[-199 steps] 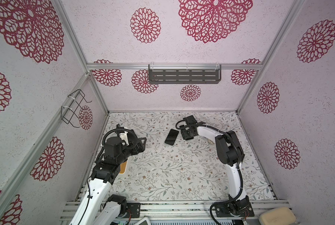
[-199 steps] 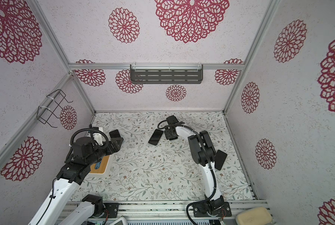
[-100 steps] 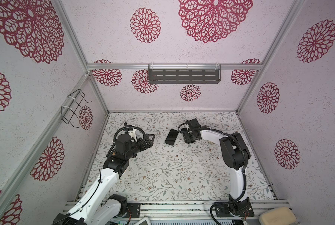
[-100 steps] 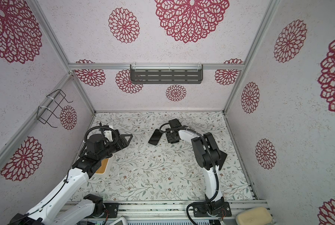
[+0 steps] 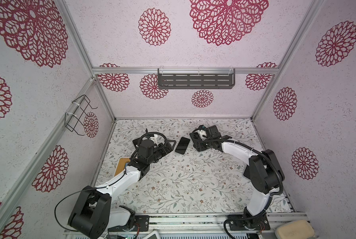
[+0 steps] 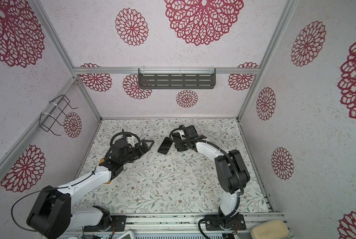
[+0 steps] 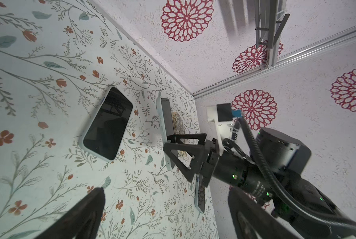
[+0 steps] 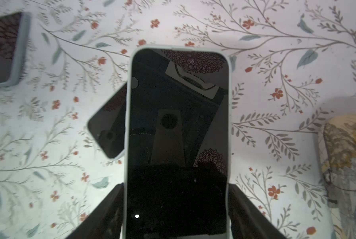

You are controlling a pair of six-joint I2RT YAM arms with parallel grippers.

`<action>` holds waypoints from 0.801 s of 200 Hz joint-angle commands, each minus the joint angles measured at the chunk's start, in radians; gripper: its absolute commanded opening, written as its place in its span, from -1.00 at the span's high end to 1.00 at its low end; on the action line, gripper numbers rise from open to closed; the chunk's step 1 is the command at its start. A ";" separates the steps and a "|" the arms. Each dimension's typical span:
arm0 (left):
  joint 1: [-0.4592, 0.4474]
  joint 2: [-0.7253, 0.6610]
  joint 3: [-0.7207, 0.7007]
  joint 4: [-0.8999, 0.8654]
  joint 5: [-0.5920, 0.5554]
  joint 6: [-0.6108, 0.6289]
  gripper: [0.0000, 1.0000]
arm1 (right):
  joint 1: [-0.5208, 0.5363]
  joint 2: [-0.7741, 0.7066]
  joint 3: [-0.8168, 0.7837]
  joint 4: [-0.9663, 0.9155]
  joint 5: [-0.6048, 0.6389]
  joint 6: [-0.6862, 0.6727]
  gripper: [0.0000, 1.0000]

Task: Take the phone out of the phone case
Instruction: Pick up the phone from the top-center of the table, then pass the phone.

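The right gripper (image 8: 176, 186) has its fingers clamped on the long sides of the pale case (image 8: 179, 47). It holds the case above the counter (image 5: 183, 180) at the far middle, probably so the other arm can reach it. The phone (image 8: 177, 124) sits fully inside. The left gripper (image 7: 166, 194) hovers just left, fingers wide apart. A spare cased phone (image 5: 182, 145) lies between them.

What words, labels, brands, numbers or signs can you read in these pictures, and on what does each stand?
No text can be read anywhere.
Pale print on the right arm's black wrist housing: too small and blurred to read.
Screen of the cased phone between the right fingers: dark, reflections only.
Screen of the second phone, lying on the table: dark, no text.
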 commanded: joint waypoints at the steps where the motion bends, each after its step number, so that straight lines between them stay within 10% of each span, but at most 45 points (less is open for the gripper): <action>1: -0.010 0.059 0.023 0.160 0.025 -0.086 -0.95 | 0.041 -0.082 -0.009 0.064 -0.098 0.018 0.36; 160: -0.008 0.271 -0.020 0.450 0.091 -0.307 -0.35 | 0.188 -0.199 -0.068 0.065 -0.189 -0.013 0.38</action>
